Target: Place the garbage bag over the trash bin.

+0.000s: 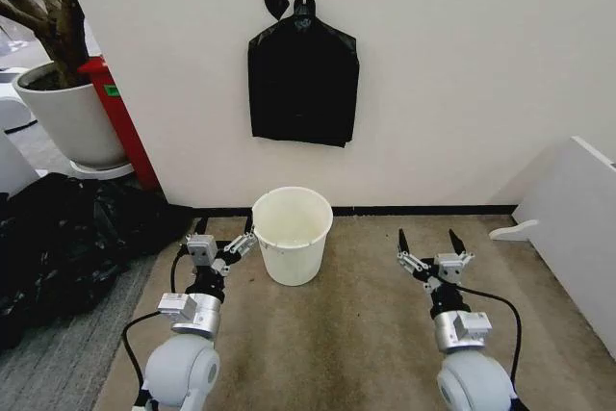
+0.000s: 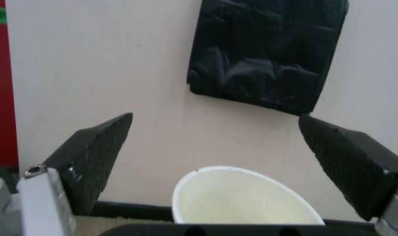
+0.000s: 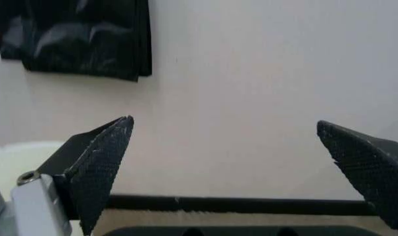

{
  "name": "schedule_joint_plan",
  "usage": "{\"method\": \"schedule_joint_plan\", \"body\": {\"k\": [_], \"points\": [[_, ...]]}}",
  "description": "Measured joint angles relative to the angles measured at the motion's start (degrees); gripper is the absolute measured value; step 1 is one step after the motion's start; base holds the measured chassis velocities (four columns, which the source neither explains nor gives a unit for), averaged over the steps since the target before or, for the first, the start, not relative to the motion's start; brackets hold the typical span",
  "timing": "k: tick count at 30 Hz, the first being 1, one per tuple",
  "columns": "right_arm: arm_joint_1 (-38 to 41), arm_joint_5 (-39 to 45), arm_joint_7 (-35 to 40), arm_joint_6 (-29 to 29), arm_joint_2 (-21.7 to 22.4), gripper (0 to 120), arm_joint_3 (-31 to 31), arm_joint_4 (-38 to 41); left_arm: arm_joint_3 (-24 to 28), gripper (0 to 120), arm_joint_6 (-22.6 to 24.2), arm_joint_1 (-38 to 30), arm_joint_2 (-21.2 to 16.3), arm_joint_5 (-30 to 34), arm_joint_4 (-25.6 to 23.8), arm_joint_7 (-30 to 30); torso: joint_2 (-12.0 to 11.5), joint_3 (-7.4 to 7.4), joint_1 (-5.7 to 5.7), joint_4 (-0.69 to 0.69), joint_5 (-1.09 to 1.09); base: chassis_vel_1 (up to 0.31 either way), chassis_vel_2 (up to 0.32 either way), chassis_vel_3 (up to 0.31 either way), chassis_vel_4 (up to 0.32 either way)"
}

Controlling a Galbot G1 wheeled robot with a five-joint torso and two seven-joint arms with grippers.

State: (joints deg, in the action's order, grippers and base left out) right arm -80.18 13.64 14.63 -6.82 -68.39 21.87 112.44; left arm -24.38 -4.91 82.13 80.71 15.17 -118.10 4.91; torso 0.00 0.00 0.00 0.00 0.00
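Observation:
The trash bin (image 1: 292, 259), a cream-white bucket, stands on the carpet against the wall, open and with nothing in it; it also appears in the left wrist view (image 2: 245, 201). The single garbage bag hangs with others on the wall. A flat black bundle of bags (image 1: 302, 84) hangs from a wall hook above the bin. My left gripper (image 1: 224, 230) is open, low, just left of the bin. My right gripper (image 1: 427, 238) is open, low, well to the bin's right. Both wrist views look between open fingers toward the wall, with the left gripper (image 2: 215, 118) and the right gripper (image 3: 224, 121) holding nothing.
A heap of black plastic sheeting (image 1: 67, 238) lies on the floor at the left. Behind it stand a white plant pot (image 1: 72, 117) and a red object (image 1: 120, 117). A white panel (image 1: 577, 228) angles in at the right. Bare carpet lies between the arms.

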Motion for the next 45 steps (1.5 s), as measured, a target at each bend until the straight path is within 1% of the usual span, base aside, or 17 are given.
{"method": "schedule_joint_plan", "body": {"k": [4, 5, 6, 8, 11, 12, 17, 22, 25, 26, 27, 28, 29, 32, 33, 37, 45], "points": [[8.7, 9.4, -2.1, 0.4, 1.6, 100, -1.9, -3.6, 0.3, 100, -0.9, 0.3, 0.7, -0.7, 0.4, -0.1, 0.0, 0.00, 0.00, -0.01, 0.01, 0.000, 0.000, 0.000, 0.000], [11.6, 10.7, -3.2, 0.2, 1.6, 100, -2.5, -5.1, 0.3, 100, -1.8, 0.4, 0.9, -0.9, 0.6, -0.4, 0.0, 0.00, 0.00, 0.00, 0.00, 0.000, 0.000, 0.000, 0.000], [11.6, 10.7, -3.2, 0.2, 1.6, 100, -2.5, -5.1, 0.3, 100, -1.8, 0.4, 0.9, -0.9, 0.6, -0.4, 0.0, 0.00, 0.00, 0.00, 0.00, 0.000, 0.000, 0.000, 0.000], [17.0, 13.1, -4.8, -0.3, 1.6, 100, -4.4, -7.7, 0.0, 100, -2.7, 0.8, 1.1, -1.5, 0.8, -0.7, 0.0, 0.00, 0.00, 0.00, -0.01, 0.000, 0.000, 0.000, 0.000], [25.0, 18.8, -5.1, -0.1, 0.8, 100, -9.3, -10.9, -0.4, 100, -2.9, 1.9, 1.1, -1.8, 0.4, -0.6, 0.0, 0.01, 0.00, 0.00, -0.01, 0.000, 0.000, 0.000, 0.000], [25.0, 18.8, -5.1, -0.1, 0.8, 100, -9.3, -10.9, -0.4, 100, -2.9, 1.9, 1.1, -1.8, 0.4, -0.6, 0.0, 0.01, 0.00, 0.00, -0.01, 0.000, 0.000, 0.000, 0.000], [39.2, 27.6, -4.8, -1.2, -1.3, 100, -17.9, -16.8, -1.3, 100, -0.2, 1.6, -0.4, -0.9, 1.1, 1.2, 0.0, 0.01, 0.00, 0.03, -0.04, 0.000, 0.000, 0.000, 0.000], [43.2, 29.6, -4.9, -2.0, -2.2, 100, -20.1, -19.3, -1.6, 100, 0.9, 0.5, -1.7, 0.8, 1.8, 0.9, 0.0, 0.01, 0.00, 0.02, -0.02, 0.000, 0.000, 0.000, 0.000], [49.4, 31.0, -7.1, -4.2, -4.8, 100, -23.3, -25.3, -2.4, 100, 1.6, -2.3, -6.1, 8.5, 4.6, -3.1, 0.0, 0.01, 0.00, 0.00, -0.01, 0.000, 0.000, 0.000, 0.000], [49.4, 31.0, -7.1, -4.2, -4.8, 100, -23.3, -25.3, -2.4, 100, 1.6, -2.3, -6.1, 8.5, 4.6, -3.1, 0.0, 0.01, 0.00, 0.00, -0.01, 0.000, 0.000, 0.000, 0.000], [51.0, 31.4, -7.6, -4.6, -5.5, 100, -23.9, -26.6, -2.6, 100, 1.5, -3.0, -7.1, 10.1, 5.7, -3.9, 0.0, 0.01, 0.00, 0.00, -0.02, 0.000, 0.000, 0.000, 0.000], [53.5, 32.5, -7.9, -5.3, -7.0, 100, -24.8, -28.7, -2.9, 100, 1.0, -4.3, -8.7, 12.2, 7.4, -4.8, 0.0, 0.01, 0.00, 0.00, -0.04, 0.000, 0.000, 0.000, 0.000], [57.1, 34.3, -7.8, -5.9, -8.9, 100, -26.0, -31.4, -3.1, 100, 0.7, -5.1, -9.5, 13.2, 8.1, -5.3, 0.0, 0.01, 0.00, 0.00, -0.01, 0.000, 0.000, 0.000, 0.000], [63.8, 36.5, -7.7, -6.7, -12.2, 100, -27.4, -36.7, -3.1, 100, 0.5, -5.4, -9.4, 13.5, 8.0, -5.4, 0.0, 0.00, 0.00, 0.02, -0.03, 0.000, 0.000, 0.000, 0.000], [63.8, 36.5, -7.7, -6.7, -12.2, 100, -27.4, -36.7, -3.1, 100, 0.5, -5.4, -9.4, 13.5, 8.0, -5.4, 0.0, 0.00, 0.00, 0.02, -0.03, 0.000, 0.000, 0.000, 0.000], [70.1, 37.1, -9.0, -7.5, -15.8, 100, -27.8, -44.0, -2.5, 100, 0.5, -4.3, -8.1, 12.2, 7.0, -4.9, 0.0, 0.00, 0.00, 0.02, -0.04, 0.000, 0.000, 0.000, 0.000], [73.5, 36.7, -12.1, -8.4, -18.0, 100, -27.6, -52.0, -1.7, 100, 0.6, -3.1, -6.9, 10.5, 4.5, -3.9, 0.0, 0.00, 0.00, 0.00, -0.02, 0.000, 0.000, 0.000, 0.000]]}}
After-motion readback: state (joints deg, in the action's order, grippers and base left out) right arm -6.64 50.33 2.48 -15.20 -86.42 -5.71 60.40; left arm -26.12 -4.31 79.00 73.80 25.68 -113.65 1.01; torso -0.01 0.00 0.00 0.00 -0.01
